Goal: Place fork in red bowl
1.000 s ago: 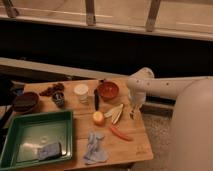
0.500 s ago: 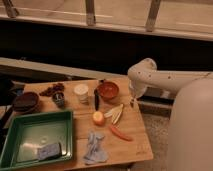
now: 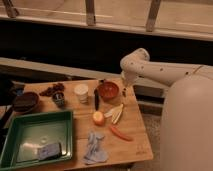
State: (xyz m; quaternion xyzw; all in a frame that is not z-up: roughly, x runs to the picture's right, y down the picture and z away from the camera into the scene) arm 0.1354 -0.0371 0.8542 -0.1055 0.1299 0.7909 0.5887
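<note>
My claw hangs off the arm over the tabletop, just beside the right rim of the red bowl. Jaws pinched tight. A slim dark piece at the tip looks like the fork, held upright, outside the bowl. White cup left of bowl; chili nearer the front edge.

The table is pale wood with a smooth, matt top. The green tray looks like plastic with a slight sheen. The red bowl is glossy inside. A bluish cloth lies crumpled and soft. The arm has a smooth white shell; its gripper, closed, hangs just right of the red bowl.
</note>
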